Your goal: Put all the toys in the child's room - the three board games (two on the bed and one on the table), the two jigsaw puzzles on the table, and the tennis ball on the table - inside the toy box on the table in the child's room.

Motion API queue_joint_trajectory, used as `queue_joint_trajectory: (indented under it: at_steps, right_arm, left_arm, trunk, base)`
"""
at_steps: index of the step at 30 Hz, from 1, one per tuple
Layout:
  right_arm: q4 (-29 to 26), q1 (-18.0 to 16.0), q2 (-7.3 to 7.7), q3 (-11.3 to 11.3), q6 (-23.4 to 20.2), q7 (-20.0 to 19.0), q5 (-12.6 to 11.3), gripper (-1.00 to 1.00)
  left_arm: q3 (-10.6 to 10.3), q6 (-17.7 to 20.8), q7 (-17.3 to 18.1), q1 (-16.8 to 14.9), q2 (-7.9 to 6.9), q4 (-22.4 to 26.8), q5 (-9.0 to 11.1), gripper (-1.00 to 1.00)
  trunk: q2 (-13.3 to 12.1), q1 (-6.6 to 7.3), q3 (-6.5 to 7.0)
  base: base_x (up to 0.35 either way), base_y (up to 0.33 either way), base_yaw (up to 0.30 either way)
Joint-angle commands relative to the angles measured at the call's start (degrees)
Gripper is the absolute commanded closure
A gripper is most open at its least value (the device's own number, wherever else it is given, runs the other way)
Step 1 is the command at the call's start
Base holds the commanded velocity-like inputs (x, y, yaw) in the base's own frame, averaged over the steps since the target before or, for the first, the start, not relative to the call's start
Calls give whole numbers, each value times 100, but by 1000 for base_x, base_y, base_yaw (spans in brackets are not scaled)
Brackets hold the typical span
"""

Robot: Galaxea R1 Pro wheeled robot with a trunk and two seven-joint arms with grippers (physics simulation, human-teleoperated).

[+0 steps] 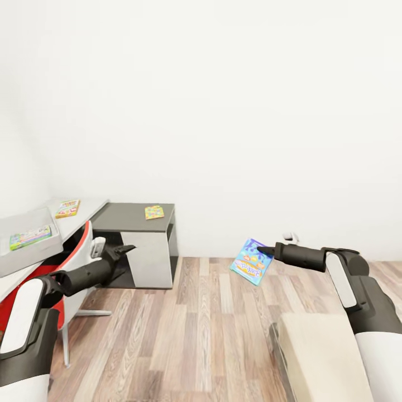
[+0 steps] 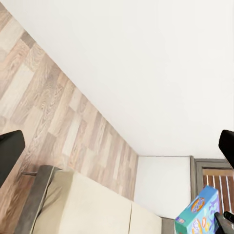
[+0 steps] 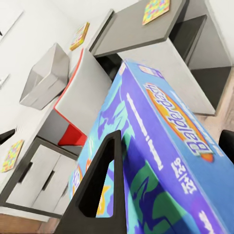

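Observation:
My right gripper (image 1: 267, 250) is shut on a blue "Balderdash" board game (image 1: 252, 261), held in the air over the wood floor; up close the box (image 3: 161, 161) sits between its fingers. My left gripper (image 1: 124, 249) is open and empty in front of the table (image 1: 120, 219). The translucent toy box (image 1: 28, 245) stands on the pale top at the far left with a green-printed flat box (image 1: 30, 236) inside. Another board game (image 1: 67, 208) lies behind it. A jigsaw puzzle (image 1: 154, 212) lies on the dark top. The bed (image 1: 321, 357) corner is at lower right. The tennis ball is out of view.
A red and white chair (image 1: 78, 262) stands tucked at the table, just beside my left arm. A white wall runs behind the table. Wood floor (image 1: 195, 335) lies open between the table and the bed. A second jigsaw-patterned square (image 3: 10, 155) lies on a pale top.

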State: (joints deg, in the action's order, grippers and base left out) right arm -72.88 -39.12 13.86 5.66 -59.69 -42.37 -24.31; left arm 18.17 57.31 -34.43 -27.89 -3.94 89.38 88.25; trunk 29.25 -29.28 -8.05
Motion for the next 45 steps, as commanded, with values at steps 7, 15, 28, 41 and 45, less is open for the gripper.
queue_joint_trajectory:
  at_steps: [7, 15, 28, 41, 45]
  right_arm:
    - [20, -5, 10, 30, -31, -63, -18, 100]
    - [28, 16, 1, 30, -31, -69, -23, 100]
    - [51, -10, -73, 293, -31, -2, -14, 100]
    - [51, -10, -73, 293, -31, -2, -14, 100]
    - [51, -10, -73, 293, -31, -2, -14, 100]
  left_arm:
    - [4, 36, 50, -7, -5, 4, 49, -100]
    - [-30, 27, 100, 0, 14, 31, -13, -100]
    - [216, 92, 91, 36, -271, 113, 123, -100]
    - [216, 92, 91, 36, -271, 113, 123, -100]
    - [216, 92, 91, 36, -271, 113, 123, -100]
  trunk:
    - [-232, 130, 93]
    - [-232, 130, 77]
    - [-232, 130, 76]
    - [-232, 130, 76]
    - [-232, 130, 76]
  base:
    - [0, 0, 294]
    - [0, 0, 203]
    - [0, 0, 7]
    - [0, 0, 0]
    - [0, 0, 0]
